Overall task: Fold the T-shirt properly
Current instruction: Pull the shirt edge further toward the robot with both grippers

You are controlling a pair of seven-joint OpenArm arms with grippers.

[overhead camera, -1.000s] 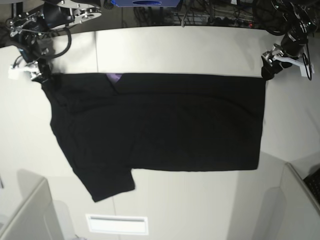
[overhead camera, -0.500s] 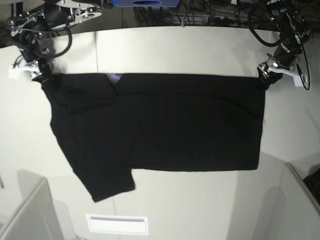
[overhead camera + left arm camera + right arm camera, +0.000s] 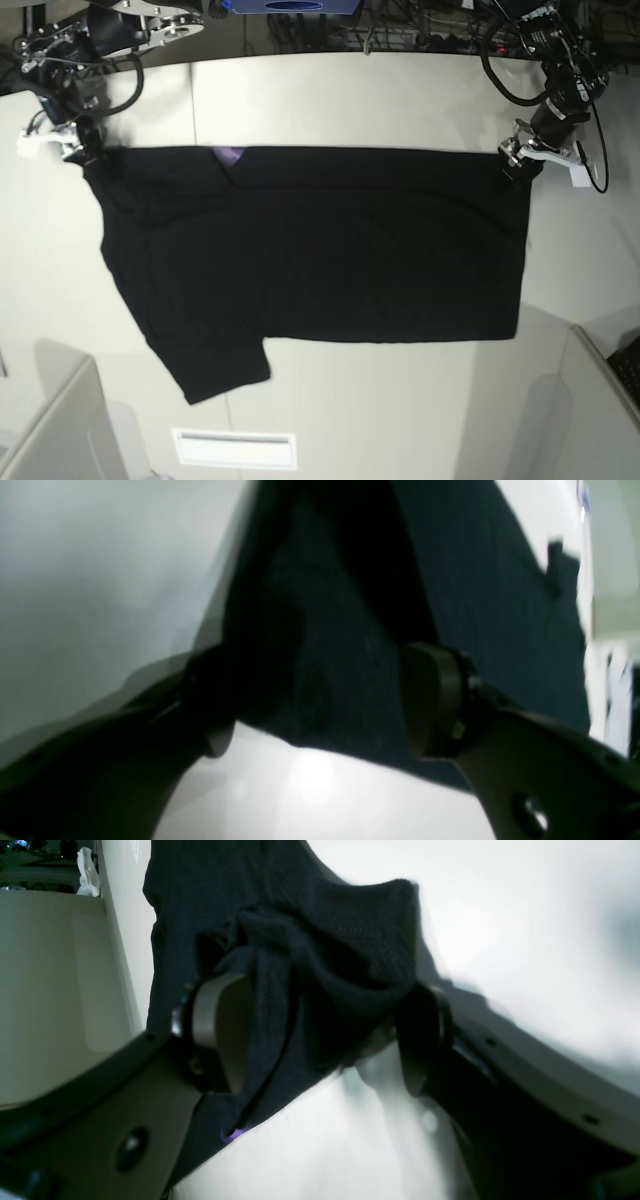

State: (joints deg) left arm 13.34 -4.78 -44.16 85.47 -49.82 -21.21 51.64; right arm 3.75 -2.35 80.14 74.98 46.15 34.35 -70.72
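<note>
The T-shirt (image 3: pixel 320 250) lies partly folded on the white table (image 3: pixel 350 100), plain black side up, one sleeve pointing toward the near edge. A small purple patch (image 3: pixel 230 155) shows at its far edge.

The right claw (image 3: pixel 88 152) sits at the shirt's far corner on the base view's left. In its wrist view the right claw (image 3: pixel 320 1040) has bunched black cloth (image 3: pixel 325 965) between its spread fingers (image 3: pixel 220 1025); whether the cloth is pinched cannot be told.

The left claw (image 3: pixel 517 168) sits at the opposite far corner. Its wrist view shows the left claw (image 3: pixel 320 700) wide apart, straddling the shirt's corner (image 3: pixel 325 680) without clamping it.
</note>
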